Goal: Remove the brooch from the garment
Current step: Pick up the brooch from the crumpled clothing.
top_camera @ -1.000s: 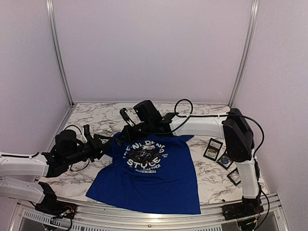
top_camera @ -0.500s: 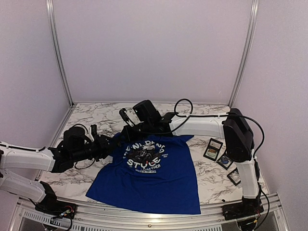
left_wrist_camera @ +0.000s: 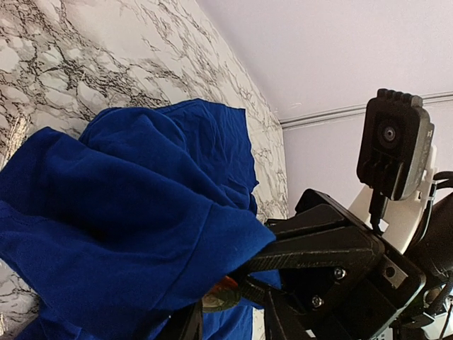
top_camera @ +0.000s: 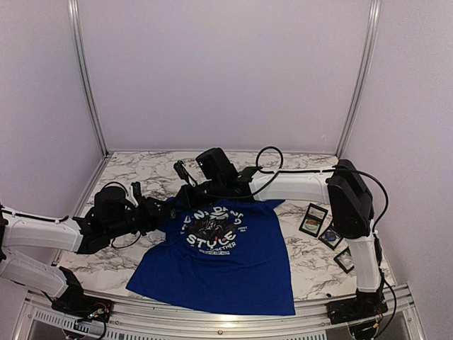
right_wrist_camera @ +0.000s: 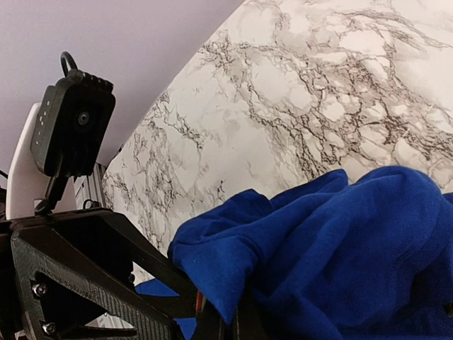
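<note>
The royal-blue garment (top_camera: 219, 255) lies flat on the marble table with its white lettering up, and its far-left shoulder is lifted. My right gripper (top_camera: 187, 193) is shut on a fold of that shoulder (right_wrist_camera: 233, 283). It also shows in the left wrist view (left_wrist_camera: 318, 244) pinching the cloth. The brooch (left_wrist_camera: 223, 294), small, round and red-olive, hangs under the lifted fold. It shows only as a red sliver in the right wrist view (right_wrist_camera: 199, 306). My left gripper (top_camera: 170, 210) is at the same fold, open, its fingers (left_wrist_camera: 190, 324) either side of the brooch.
Three small dark-framed cards (top_camera: 313, 218) (top_camera: 330, 236) (top_camera: 345, 260) lie at the table's right edge. The table (top_camera: 141, 173) is walled on three sides, with metal posts (top_camera: 88, 78) at the back corners. Both arms meet over the shirt's left shoulder.
My left arm has moved slightly right, at the shirt's lifted shoulder. The right gripper has kept its hold on the fold and barely shifted.
</note>
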Tool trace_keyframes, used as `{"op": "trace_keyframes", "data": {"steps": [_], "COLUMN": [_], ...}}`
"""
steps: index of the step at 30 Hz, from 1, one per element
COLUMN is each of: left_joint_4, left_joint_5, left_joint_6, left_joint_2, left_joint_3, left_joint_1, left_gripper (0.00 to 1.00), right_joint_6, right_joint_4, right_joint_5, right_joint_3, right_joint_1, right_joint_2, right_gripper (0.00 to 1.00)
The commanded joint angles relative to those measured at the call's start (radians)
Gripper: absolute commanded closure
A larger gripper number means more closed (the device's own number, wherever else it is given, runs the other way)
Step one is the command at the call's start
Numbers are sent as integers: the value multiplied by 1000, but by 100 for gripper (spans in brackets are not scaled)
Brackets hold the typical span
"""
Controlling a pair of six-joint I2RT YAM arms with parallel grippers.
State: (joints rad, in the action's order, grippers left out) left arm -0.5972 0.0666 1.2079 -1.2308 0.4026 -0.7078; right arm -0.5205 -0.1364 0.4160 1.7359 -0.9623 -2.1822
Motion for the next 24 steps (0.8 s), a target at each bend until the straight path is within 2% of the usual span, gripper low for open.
{"op": "trace_keyframes", "data": {"steps": [1, 4, 6, 9, 16, 24], "left_joint_4": [26, 58, 88, 121, 120, 127], "left_joint_5": [-25, -27, -34, -46, -42, -36], "left_joint_6": [-15, -26, -34, -44, -49, -47], "left_joint_2": [-4, 7, 19, 31, 26, 30], "left_joint_3": [0, 5, 8, 10, 20, 14], "left_joint_1": [1, 1, 1, 2, 8, 13], "left_gripper": [69, 67, 57, 52, 55, 64], "right_joint_6": [-17, -17, -14, -16, -18, -24], "right_joint_4": [39, 38, 37, 39, 46, 62], "right_joint_5": [26, 24, 20, 24, 46, 65], "right_joint_3": [-4, -6, -7, -7, -9, -25], "right_joint_1": [-9, -8, -7, -7, -8, -11], "right_joint_2": [35, 36, 38, 40, 39, 45], "right_gripper": [100, 100, 100, 100, 100, 100]}}
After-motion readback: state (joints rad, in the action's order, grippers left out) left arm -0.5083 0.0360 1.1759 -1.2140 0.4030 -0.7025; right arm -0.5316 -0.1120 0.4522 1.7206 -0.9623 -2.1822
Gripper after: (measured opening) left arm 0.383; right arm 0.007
